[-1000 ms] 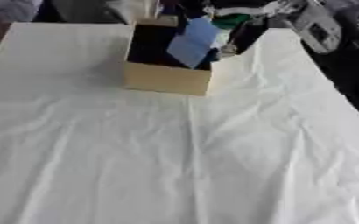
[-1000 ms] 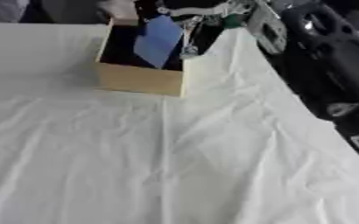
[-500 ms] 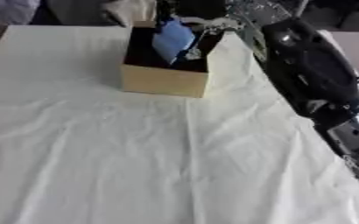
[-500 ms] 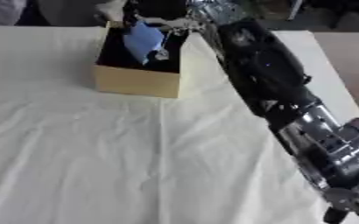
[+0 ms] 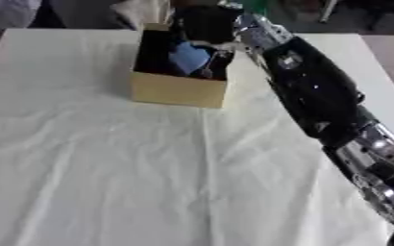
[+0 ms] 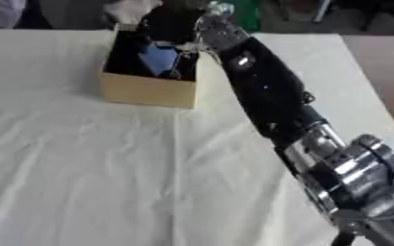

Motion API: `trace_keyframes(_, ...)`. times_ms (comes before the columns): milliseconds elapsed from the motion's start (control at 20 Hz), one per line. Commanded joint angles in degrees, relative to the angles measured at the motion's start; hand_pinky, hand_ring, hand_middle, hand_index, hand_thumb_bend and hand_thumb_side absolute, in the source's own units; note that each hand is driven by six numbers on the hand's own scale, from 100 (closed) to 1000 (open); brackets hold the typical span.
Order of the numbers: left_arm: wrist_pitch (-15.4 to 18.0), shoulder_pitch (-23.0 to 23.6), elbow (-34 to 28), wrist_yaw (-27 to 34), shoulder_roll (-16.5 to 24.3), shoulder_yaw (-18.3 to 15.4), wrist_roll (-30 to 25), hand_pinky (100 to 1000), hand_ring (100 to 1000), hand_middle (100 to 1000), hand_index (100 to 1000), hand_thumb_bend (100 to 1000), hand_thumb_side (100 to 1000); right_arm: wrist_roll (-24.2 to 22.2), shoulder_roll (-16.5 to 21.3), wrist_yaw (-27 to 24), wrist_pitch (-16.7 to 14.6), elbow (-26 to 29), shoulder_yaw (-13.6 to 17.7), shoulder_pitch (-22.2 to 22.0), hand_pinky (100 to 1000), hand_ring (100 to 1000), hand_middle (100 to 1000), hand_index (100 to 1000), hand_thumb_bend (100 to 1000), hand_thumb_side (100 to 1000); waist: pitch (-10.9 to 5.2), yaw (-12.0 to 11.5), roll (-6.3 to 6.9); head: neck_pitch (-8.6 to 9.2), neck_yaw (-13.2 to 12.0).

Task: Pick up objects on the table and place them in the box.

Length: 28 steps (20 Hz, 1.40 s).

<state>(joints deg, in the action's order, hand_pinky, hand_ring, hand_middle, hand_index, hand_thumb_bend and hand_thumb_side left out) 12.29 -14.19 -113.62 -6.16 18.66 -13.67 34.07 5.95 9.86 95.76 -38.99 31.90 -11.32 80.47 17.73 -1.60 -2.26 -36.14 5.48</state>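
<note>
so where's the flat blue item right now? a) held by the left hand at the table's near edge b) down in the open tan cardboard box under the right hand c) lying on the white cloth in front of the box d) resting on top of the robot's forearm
b: the flat blue item sits inside the open tan cardboard box, with the right hand reaching over the box's opening.

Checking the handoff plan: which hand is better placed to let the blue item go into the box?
The right hand: its arm reaches across the table and it already sits over the box, with the blue item in its fingers. The left hand shows in neither view.
</note>
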Motion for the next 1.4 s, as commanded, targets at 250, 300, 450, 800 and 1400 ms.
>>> trace_keyframes(250, -0.01, -0.36, -0.97, 0.39, 0.58, -0.1, -0.2, 730, 574, 541, 805, 370, 182, 0.91, -0.06, 4.7, 4.23, -1.16, 2.34, 1.85, 839, 894, 824, 785, 415, 194, -0.1, -0.21, 0.37, 0.58, 0.45)
trace_keyframes(300, -0.01, -0.35, -0.97, 0.41, 0.57, -0.09, -0.22, 730, 574, 541, 805, 369, 182, 0.93, -0.04, 5.02, 4.66, -0.95, 2.36, 1.97, 855, 924, 868, 823, 409, 163, -0.11, -0.2, 0.38, 0.57, 0.48)
trace_keyframes(450, -0.05, -0.35, -0.97, 0.47, 0.58, -0.07, -0.31, 730, 574, 541, 806, 370, 183, 1.07, -0.01, 6.82, 6.41, 0.06, 2.24, 2.31, 879, 959, 903, 849, 397, 103, -0.15, -0.17, 0.4, 0.55, 0.58)
trace_keyframes(800, -0.08, -0.31, -0.97, 0.57, 0.61, -0.07, -0.43, 731, 574, 541, 805, 369, 181, 2.25, 0.7, 9.57, 8.92, 2.7, 2.72, 2.52, 883, 960, 903, 846, 392, 100, -0.39, 0.01, 0.46, 0.28, 0.43)
trace_keyframes(1400, -0.02, -0.27, -0.97, 0.0, 0.84, -0.36, -0.01, 730, 573, 542, 804, 370, 176, -3.8, 12.1, -24.49, 13.8, 32.09, -0.42, -4.58, 790, 825, 787, 805, 403, 100, -0.49, 1.45, 1.08, -0.25, -1.22)
